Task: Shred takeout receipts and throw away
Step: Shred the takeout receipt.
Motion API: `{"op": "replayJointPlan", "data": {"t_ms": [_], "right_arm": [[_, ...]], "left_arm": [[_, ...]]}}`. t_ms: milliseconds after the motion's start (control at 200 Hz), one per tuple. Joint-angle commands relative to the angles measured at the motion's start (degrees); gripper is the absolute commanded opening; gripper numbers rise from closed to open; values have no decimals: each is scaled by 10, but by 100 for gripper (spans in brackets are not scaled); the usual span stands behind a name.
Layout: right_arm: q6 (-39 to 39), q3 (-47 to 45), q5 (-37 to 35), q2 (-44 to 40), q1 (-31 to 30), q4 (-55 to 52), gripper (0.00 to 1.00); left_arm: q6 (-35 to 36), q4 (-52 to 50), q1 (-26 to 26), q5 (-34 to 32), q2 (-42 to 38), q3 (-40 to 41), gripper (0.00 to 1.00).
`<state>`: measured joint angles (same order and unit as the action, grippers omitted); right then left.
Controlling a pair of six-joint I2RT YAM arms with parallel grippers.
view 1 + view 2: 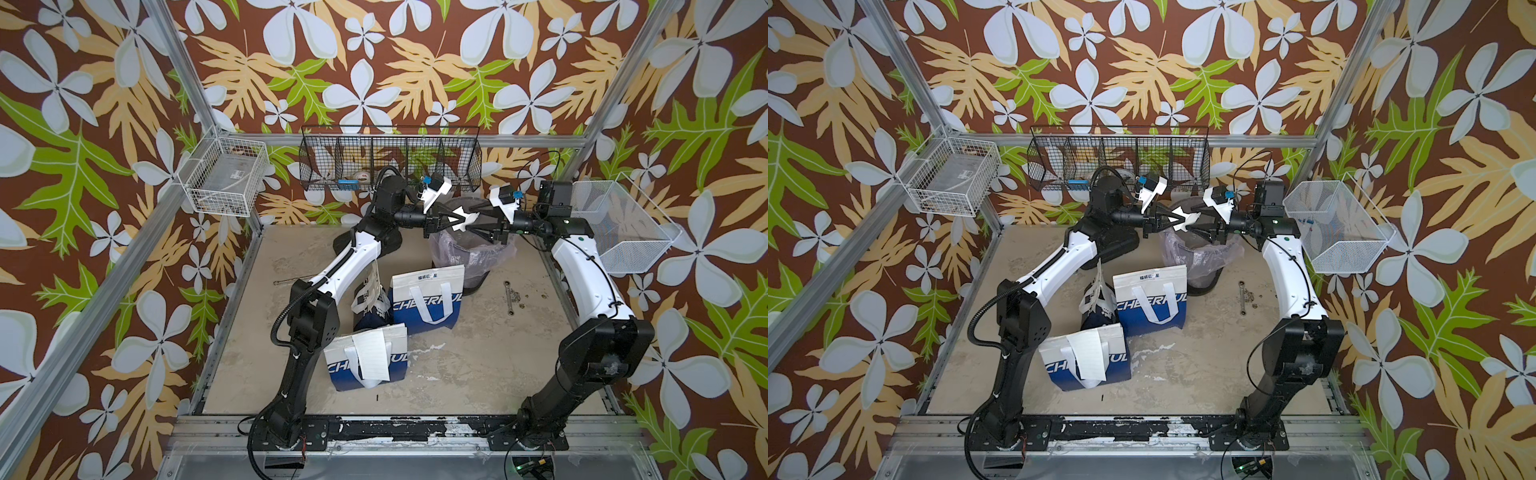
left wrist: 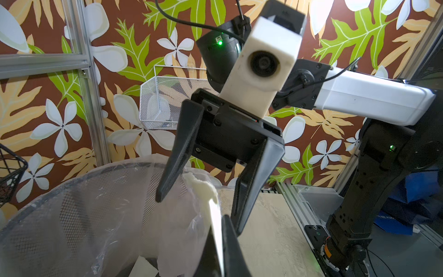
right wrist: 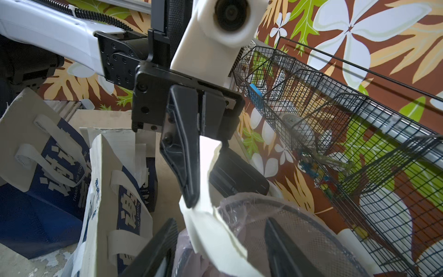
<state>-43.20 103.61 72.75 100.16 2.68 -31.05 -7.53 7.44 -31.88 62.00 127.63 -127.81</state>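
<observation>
Both grippers meet above the mesh trash bin with its plastic liner, at the back of the table. My left gripper is shut on a torn white receipt piece. In the left wrist view the receipt piece stands edge-on, pinched in my left gripper. My right gripper is open, with the ragged receipt piece hanging loose between its spread fingers. Another receipt lies on the near blue-and-white bag.
Two more bags stand mid-table in front of the bin. A black wire basket hangs on the back wall. White wire baskets hang at the left and right. A small wrench lies right of the bin.
</observation>
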Motion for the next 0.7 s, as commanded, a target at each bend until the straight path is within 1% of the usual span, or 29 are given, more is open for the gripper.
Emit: {"op": "replayJointPlan", "data": {"t_ms": [0, 60, 145, 225, 290, 360, 430, 465, 515, 601, 696], "right_arm": [[-61, 36, 19, 20, -10, -88, 57], [-77, 50, 26, 30, -11, -117, 50], [-84, 51, 28, 31, -13, -131, 35], [-83, 54, 26, 32, -16, -134, 17], [-81, 55, 22, 31, -16, -138, 0], [-76, 54, 15, 26, -15, -135, 0], [-56, 48, 11, 17, -17, -115, 0], [-41, 44, -7, 9, -20, -100, 0], [-3, 22, -58, -9, -30, -59, 0], [33, -39, -188, -56, -60, 40, 0], [59, -91, -233, -97, -67, 122, 0]], "left_arm": [[-4, 1, 1, 12, -6, -3, 0], [0, -3, 1, 8, -6, -4, 0], [4, -10, 1, 3, -6, -5, 0], [2, -10, 1, 1, -4, -7, 0], [9, -16, 1, -6, -6, -7, 0], [22, -27, 1, -19, -10, -5, 0], [20, -27, 1, -25, -9, -4, 0], [17, -27, 1, -28, -9, -5, 0], [16, -30, 1, -40, -9, -5, 0], [32, -71, 1, -91, -8, -19, 0], [38, -94, 1, -132, -11, -24, 0]]}}
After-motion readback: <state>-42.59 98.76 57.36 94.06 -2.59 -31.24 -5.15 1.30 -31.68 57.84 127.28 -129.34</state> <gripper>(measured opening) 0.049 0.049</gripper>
